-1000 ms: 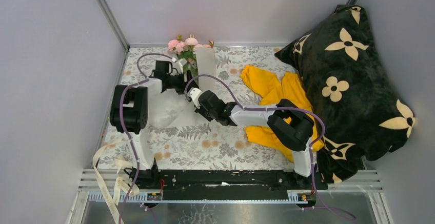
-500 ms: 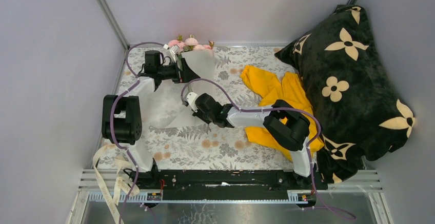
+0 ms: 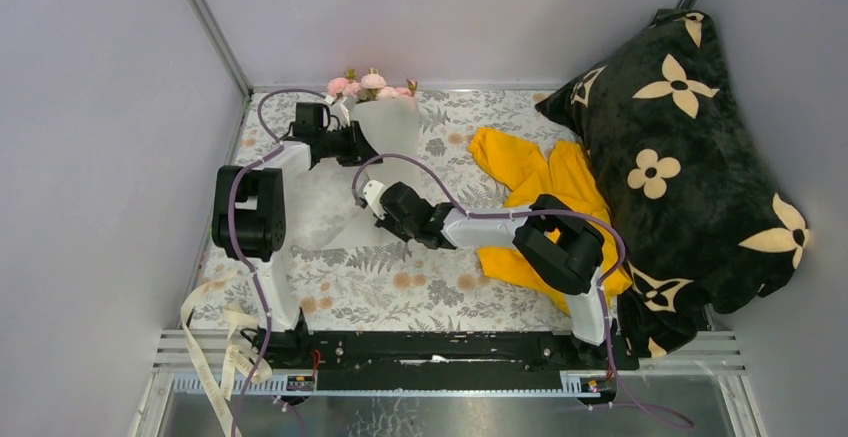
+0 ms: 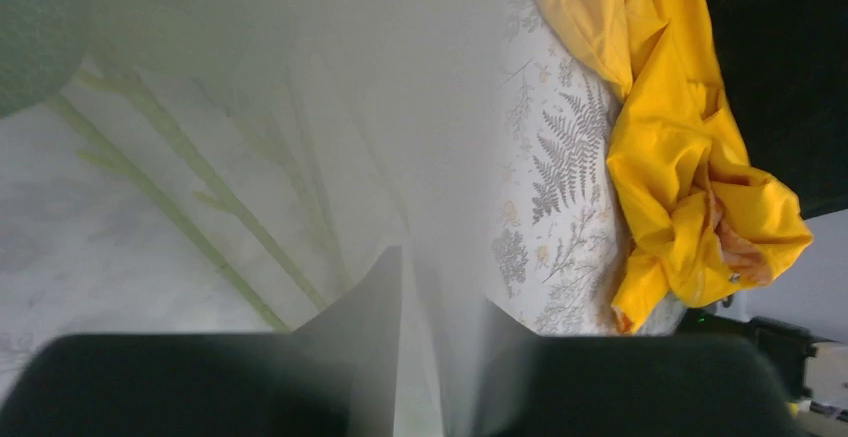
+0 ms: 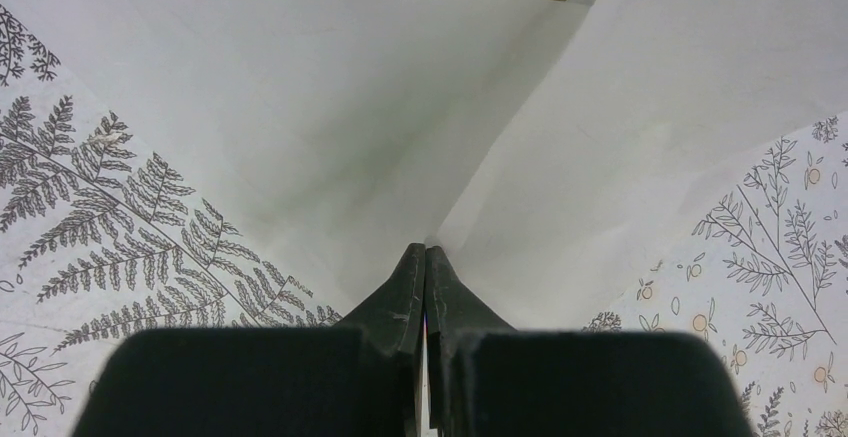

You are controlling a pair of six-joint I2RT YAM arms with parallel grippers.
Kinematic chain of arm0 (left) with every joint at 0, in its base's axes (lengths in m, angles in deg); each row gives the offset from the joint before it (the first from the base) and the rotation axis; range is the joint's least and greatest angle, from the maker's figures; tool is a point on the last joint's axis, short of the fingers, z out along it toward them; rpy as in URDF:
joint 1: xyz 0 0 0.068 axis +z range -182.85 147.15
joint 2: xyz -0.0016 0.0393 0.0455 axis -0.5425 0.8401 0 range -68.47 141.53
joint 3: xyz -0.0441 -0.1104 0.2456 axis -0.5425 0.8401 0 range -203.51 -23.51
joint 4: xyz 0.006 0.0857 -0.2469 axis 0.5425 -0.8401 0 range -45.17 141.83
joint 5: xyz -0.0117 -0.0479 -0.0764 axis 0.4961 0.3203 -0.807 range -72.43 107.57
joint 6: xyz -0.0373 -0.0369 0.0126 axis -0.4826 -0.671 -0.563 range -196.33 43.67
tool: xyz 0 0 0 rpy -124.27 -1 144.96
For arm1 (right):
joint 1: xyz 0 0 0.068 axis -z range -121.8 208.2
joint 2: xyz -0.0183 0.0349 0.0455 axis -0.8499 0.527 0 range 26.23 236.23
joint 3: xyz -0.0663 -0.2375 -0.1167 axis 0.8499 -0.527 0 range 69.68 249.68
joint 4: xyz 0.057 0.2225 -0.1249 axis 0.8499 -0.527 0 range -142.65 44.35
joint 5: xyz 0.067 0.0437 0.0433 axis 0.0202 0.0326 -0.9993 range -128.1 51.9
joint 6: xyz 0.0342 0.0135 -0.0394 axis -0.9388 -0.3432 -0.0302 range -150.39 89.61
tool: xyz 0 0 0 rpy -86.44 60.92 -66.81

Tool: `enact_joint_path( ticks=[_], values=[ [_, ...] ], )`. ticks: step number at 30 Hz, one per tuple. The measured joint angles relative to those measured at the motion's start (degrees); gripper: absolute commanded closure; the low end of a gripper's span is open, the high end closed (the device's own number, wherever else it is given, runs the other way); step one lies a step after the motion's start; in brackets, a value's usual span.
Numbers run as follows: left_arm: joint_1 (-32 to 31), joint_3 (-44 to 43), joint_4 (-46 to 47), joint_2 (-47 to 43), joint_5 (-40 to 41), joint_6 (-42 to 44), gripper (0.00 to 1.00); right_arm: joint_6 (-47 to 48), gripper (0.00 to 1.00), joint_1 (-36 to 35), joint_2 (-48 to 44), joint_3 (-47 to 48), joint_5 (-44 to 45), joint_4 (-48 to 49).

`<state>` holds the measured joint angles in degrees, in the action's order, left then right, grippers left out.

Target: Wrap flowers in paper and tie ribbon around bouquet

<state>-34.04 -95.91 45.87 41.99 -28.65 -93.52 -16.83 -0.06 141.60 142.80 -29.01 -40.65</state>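
Top view: the flowers [image 3: 370, 84] lie at the far edge of the table [image 3: 420, 292], heads near the back wall, half rolled in the paper [image 3: 400, 122]. The ribbon [image 3: 205, 352] hangs off the near left corner, right beside the left arm's base; tying not yet begun. Left gripper [image 3: 360, 147] sits at the roll's left flank, right gripper [image 3: 368, 195] just below it on the sheet's flared tail. Risk: the arms are crowded and a purple cable [image 3: 400, 157] loops over the roll, so a careless lift may snag or tear the thin sheet, or shove blooms into the wall. Room: tight far and left; open cloth toward me; a yellow garment [image 3: 540, 177] and black pillow [image 3: 690, 137] crowd the right. Left wrist view: fingers partly apart, a raised fold of paper between them; I cannot tell whether they pinch it. Stems [image 4: 180, 197] show through the sheet. If that fold slips, I judge the wrap springs open. Right wrist view: jaws closed tight, tips meeting on the crease where two flaps overlap. Dragging from here would crumple it.
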Motion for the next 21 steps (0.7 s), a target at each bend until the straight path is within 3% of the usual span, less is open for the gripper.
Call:
enact_joint_path(
  ticks=[11, 17, 21],
  values=[
    [2.6, 0.1, -1.5, 1.0, 2.2, 4.3, 1.00, 1.6, 0.32, -0.2, -4.2, 0.9, -3.9, -8.6],
    [4.6, 0.8, -1.7, 6.9, 4.0, 4.7, 1.00, 1.9, 0.28, 0.1, -13.3, 0.8, -13.0, -13.8],
    [4.6, 1.5, -1.9, 7.6, 4.2, 4.9, 1.00, -2.9, 0.28, 2.9, -13.9, 1.0, -20.3, -14.2]
  ],
)
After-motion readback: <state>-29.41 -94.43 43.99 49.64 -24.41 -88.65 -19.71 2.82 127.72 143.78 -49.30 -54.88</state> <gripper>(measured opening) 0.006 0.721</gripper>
